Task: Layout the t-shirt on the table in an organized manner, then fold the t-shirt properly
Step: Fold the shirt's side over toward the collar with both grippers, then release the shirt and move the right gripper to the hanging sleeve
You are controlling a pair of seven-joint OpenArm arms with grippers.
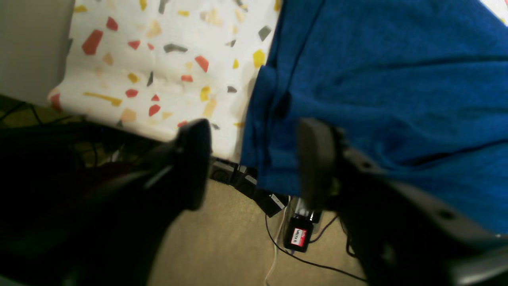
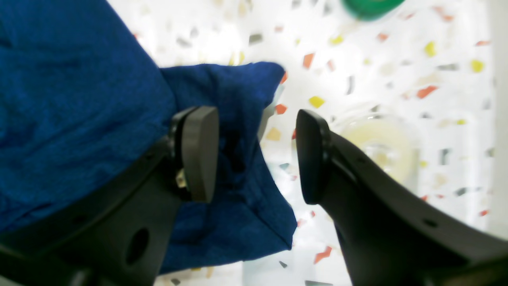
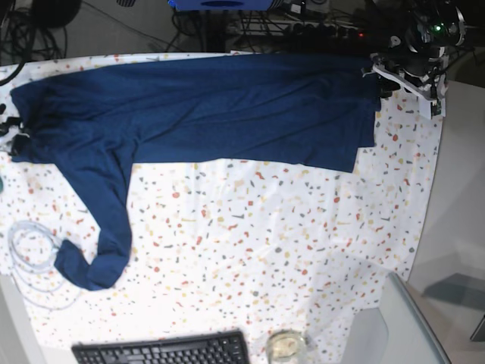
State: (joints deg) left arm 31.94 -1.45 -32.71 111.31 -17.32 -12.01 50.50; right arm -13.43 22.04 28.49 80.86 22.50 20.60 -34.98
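Note:
The dark blue t-shirt (image 3: pixel 227 114) lies stretched along the far side of the speckled table (image 3: pixel 265 243). A narrow part of it trails down the left side to a bunched end. My left gripper (image 1: pixel 256 163) is open at the table's edge, where the t-shirt (image 1: pixel 377 79) hangs over. One of its fingers (image 1: pixel 317 159) is in front of the cloth, and nothing is clamped. In the base view this left gripper (image 3: pixel 381 80) sits at the shirt's right end. My right gripper (image 2: pixel 256 155) is open over a folded flap of the t-shirt (image 2: pixel 71 99), at the shirt's left end (image 3: pixel 9 130).
A black keyboard (image 3: pixel 159 350) and a glass (image 3: pixel 284 345) stand at the near edge. A coil of white cable (image 3: pixel 30 258) lies at the left. A clear round container (image 2: pixel 381 147) and a green object (image 2: pixel 369 6) are near my right gripper. Cables and a power strip (image 1: pixel 297 234) lie on the floor.

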